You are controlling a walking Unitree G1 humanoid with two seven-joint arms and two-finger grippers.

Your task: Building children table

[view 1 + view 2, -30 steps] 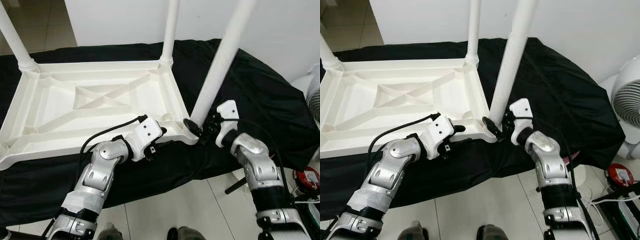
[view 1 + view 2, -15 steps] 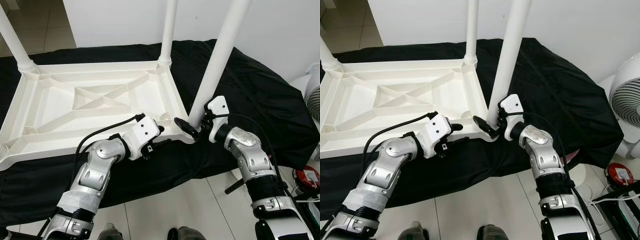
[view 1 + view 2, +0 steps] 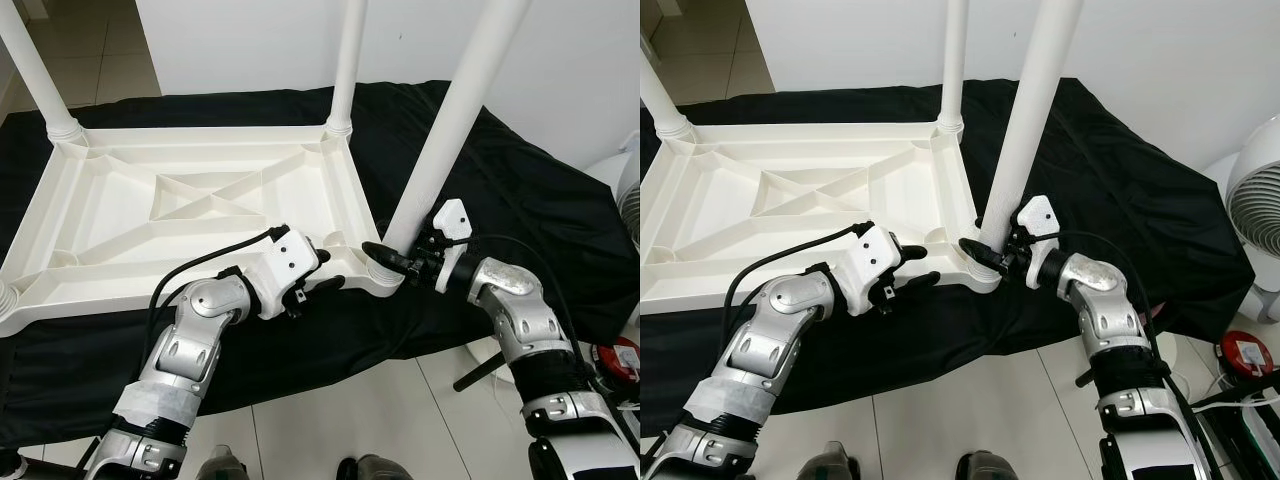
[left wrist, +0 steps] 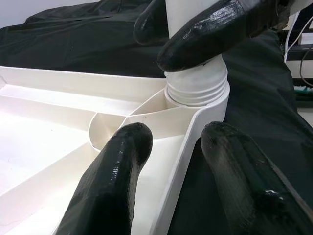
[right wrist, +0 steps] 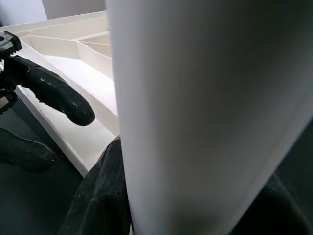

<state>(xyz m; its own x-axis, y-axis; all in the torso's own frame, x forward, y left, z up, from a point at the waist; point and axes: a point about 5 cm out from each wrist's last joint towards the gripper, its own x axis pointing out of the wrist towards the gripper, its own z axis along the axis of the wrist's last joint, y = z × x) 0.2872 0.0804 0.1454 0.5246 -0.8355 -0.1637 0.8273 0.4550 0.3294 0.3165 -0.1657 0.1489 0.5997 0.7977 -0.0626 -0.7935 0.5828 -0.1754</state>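
Seating the near-right leg (image 3: 452, 125) in the corner socket of the upturned white children's table (image 3: 190, 215) on black cloth (image 3: 520, 190). Right claw (image 3: 385, 262) clamps the leg's base; left claw (image 3: 322, 284) straddles the table's rim, apparently bracing. Next: twist it home.

Silver jointed arms, white wrist housings, black cables, glossy black fingers (image 4: 115, 181), possibly rubber-coated.

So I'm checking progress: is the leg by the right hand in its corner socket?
In. The leg stands in the tabletop corner socket; the right hand grips its base.
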